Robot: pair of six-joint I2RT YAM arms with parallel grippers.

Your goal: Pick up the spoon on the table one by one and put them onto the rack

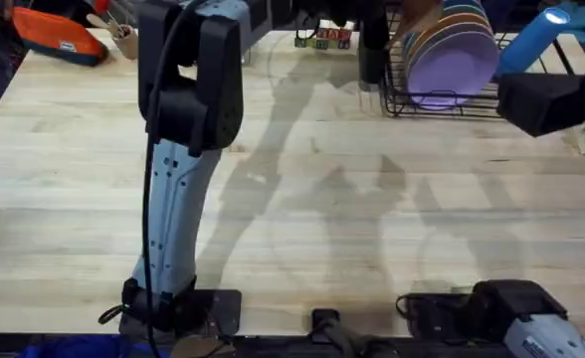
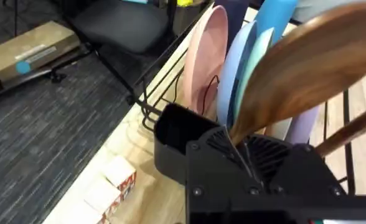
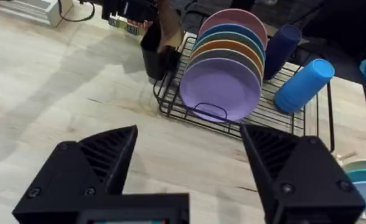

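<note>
**Left tool carrying a spoon over the rack's utensil cup**

The step in hand looks like the delivery: the left tool point(image 2: 245, 168) is clamped on a wooden spoon point(image 2: 301, 74), and the left wrist view shows the spoon's oval bowl rising from between the fingers, right in front of the camera. Just beyond the tool sits the black utensil cup point(image 2: 177, 134) on the side of the rack point(image 2: 155, 102), with the row of upright plates point(image 2: 208, 62) close behind it. A second brown shaft point(image 2: 351, 130) crosses beside the tool; whether it is another spoon already placed or part of the held one, I cannot tell.

In the overhead view the left arm point(image 1: 188, 109) reaches far forward toward the rack point(image 1: 442, 104), and its tool end is partly cut off by the top edge of the picture. The bare surface point(image 1: 372, 219) between the arms shows no spoon lying loose.

The right tool point(image 3: 183, 168) hangs well back from the rack point(image 3: 177, 102), its fingers spread wide and empty, facing the purple plate point(image 3: 223, 90) and the blue cup point(image 3: 304, 84).

The next move, as I judge it, calls for opening the fingers to release the spoon at the cup without knocking the nearest plate. The cup's opening is narrow and near the plates, so a tilted spoon could catch its rim.
</note>
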